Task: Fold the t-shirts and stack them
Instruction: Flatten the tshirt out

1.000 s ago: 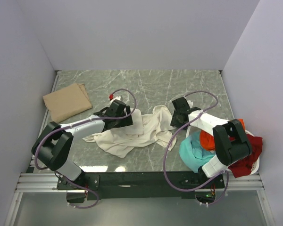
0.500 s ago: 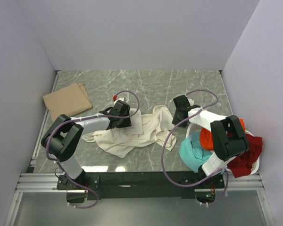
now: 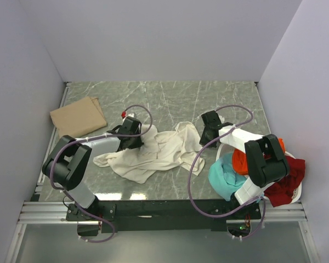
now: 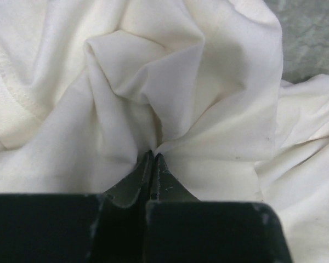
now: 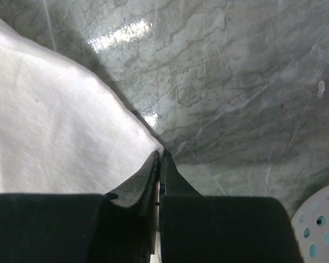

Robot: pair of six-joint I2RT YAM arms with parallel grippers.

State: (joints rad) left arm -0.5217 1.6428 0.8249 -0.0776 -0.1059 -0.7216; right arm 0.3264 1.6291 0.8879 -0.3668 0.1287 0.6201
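- Tabletop (image 3: 170, 98) of grey-green marble carries the cream-white t-shirt (image 3: 159, 153), which lies crumpled and unfolded at its middle, between the two arms.
- Left gripper (image 3: 141, 140) sits at the shirt's left far part. In the left wrist view its jaws are pressed together on a raised fold of the cream cloth (image 4: 153, 109), and wrinkles fan out from the pinch.
- Right gripper (image 3: 205, 141) is at the shirt's right end. In its wrist view the jaws are likewise closed tight, low over the marble, and a corner of the white cloth (image 5: 55, 126) runs into the tips.
- Tan t-shirt (image 3: 77, 118) lies folded flat near the far left corner, well apart from the cream one.
- Teal t-shirt (image 3: 225, 176), orange t-shirt (image 3: 241, 162) and dark red t-shirt (image 3: 289, 181) are heaped loose at the near right corner, touching one another.
- White basket (image 3: 298, 193) shows as a rim under that heap, and its perforated wall (image 5: 321, 224) shows at the edge of the right wrist view.
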